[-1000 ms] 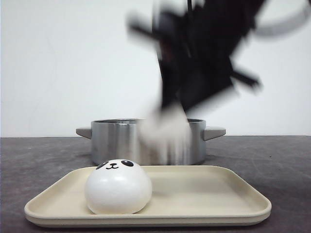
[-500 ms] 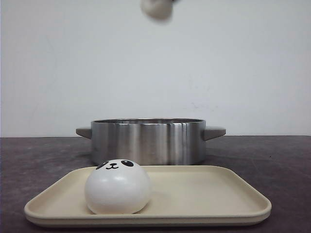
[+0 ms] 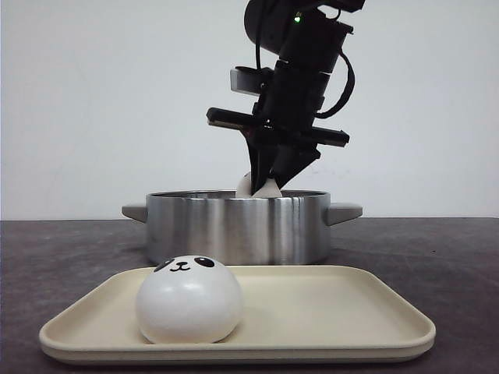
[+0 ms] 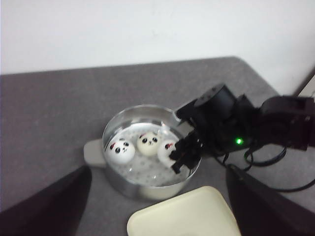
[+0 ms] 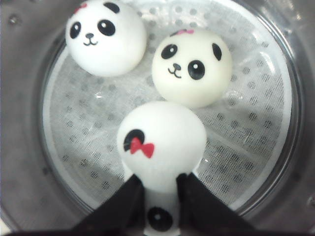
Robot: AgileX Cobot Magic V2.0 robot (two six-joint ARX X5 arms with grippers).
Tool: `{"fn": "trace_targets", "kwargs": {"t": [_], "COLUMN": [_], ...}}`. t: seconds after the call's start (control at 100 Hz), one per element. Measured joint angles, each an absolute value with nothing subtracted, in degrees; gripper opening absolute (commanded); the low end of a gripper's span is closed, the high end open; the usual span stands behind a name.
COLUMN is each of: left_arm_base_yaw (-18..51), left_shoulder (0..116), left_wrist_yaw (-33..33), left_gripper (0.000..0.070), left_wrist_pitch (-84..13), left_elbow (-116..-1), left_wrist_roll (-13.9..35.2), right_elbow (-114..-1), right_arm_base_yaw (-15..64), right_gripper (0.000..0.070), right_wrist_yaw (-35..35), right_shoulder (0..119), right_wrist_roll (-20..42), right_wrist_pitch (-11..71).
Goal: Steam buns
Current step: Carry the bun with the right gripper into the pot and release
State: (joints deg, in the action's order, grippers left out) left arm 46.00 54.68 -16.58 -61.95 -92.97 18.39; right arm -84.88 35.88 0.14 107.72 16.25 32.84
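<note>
We're placing bun three: right end effector [image 5: 156, 189] pinches a round white panda-face bun [image 5: 162, 142] over the steel pot's [image 3: 238, 226] perforated liner mid-tabletop; next, lower and release.

The pot [image 4: 147, 169] mouth is being blocked by the right gripper [image 5: 156, 196]; two buns [image 5: 162, 140] are crowding its far half. The tray [image 3: 327, 312] is being occupied only at its left by one bun [image 3: 189, 300].

Three panda buns [image 5: 165, 142] in pot [image 4: 147, 187]; fourth [image 3: 189, 300] on tray [image 3: 335, 312].
</note>
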Motion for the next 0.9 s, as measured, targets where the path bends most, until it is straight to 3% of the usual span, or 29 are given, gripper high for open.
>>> {"fn": "trace_targets", "kwargs": {"t": [0.06,0.1,0.46,0.48,0.52,0.59,0.63,0.9], "left_arm_base_yaw": [46.0,46.0,46.0,46.0,46.0,46.0,46.0,47.62], "left_shoulder": [54.68,54.68,54.83,54.89,55.13,55.59,55.94,58.48], "left_wrist_yaw": [-16.6,-16.6,-16.58,-16.58,-16.6,-16.6,-16.58,-14.7], "left_gripper": [0.0516,0.0516,0.0516,0.0516,0.0516,0.0516,0.0516,0.0516], "left_wrist_pitch": [-62.24,-62.5,-62.63,-62.65,-62.7,-63.42,-63.96,-62.85], "left_elbow": [-92.97,-92.97,-92.97,-92.97,-92.97,-92.97,-92.86,-84.09], "left_wrist_roll": [18.41,18.39,18.39,18.39,18.39,18.39,18.39,19.31], "right_elbow": [-84.88,-84.88,-84.9,-84.93,-85.17,-86.41,-87.61,-96.9], "right_arm_base_yaw": [35.73,35.57,34.83,34.83,34.83,34.83,34.81,35.38], "right_gripper": [0.047,0.0489,0.0488,0.0473,0.0363,0.0,0.0025,0.0019], "right_wrist_yaw": [0.23,0.3,0.89,0.84,0.86,0.43,-0.16,-0.4], "right_shoulder": [107.72,107.72,107.72,107.72,107.72,107.72,107.72,97.6], "right_wrist_roll": [16.25,16.25,16.27,16.27,16.27,16.25,15.77,12.27], "right_wrist_pitch": [32.36,32.29,35.33,35.51,36.4,38.63,39.44,39.66]}}
